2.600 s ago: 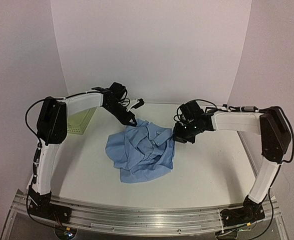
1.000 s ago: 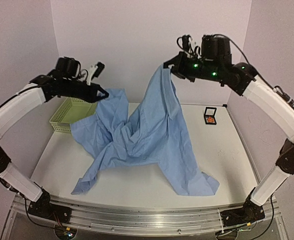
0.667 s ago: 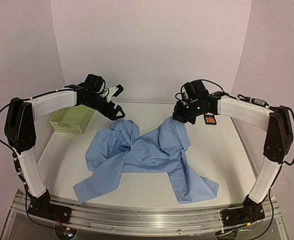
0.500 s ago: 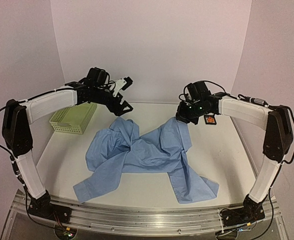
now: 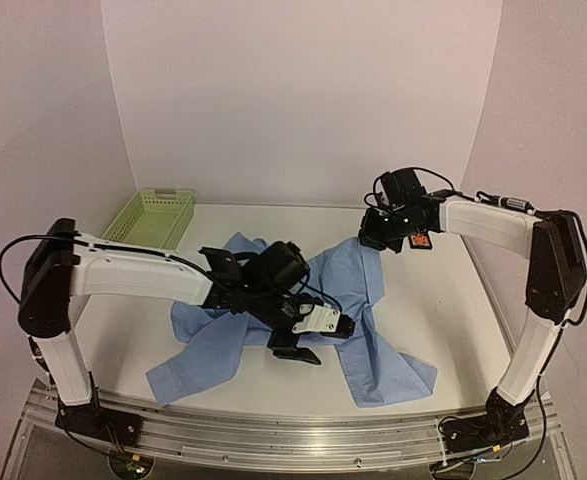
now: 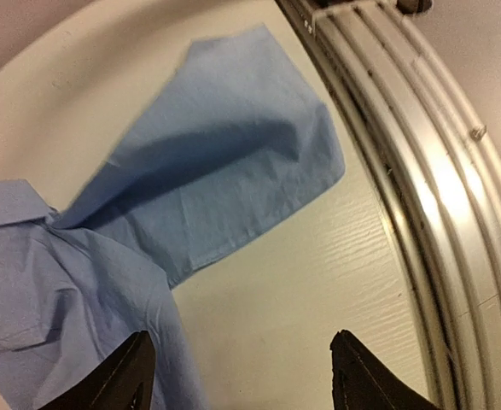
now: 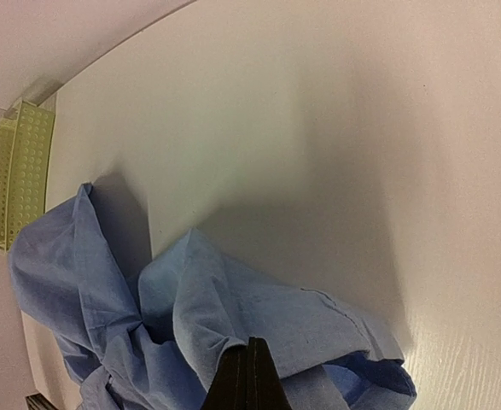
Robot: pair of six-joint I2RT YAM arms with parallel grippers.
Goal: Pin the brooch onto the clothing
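Left fingers (image 6: 124, 382) apart over shirt (image 6: 224, 171), white table (image 5: 443, 300), pale walls (image 5: 303, 100).

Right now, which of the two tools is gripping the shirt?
The right tool, shut on a fold at the far edge of the shirt. The left tool hangs open, holding nothing.

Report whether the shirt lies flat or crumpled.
Crumpled, only partly spread: the shirt bunches into folds at its middle, and the right gripper pinches one edge.
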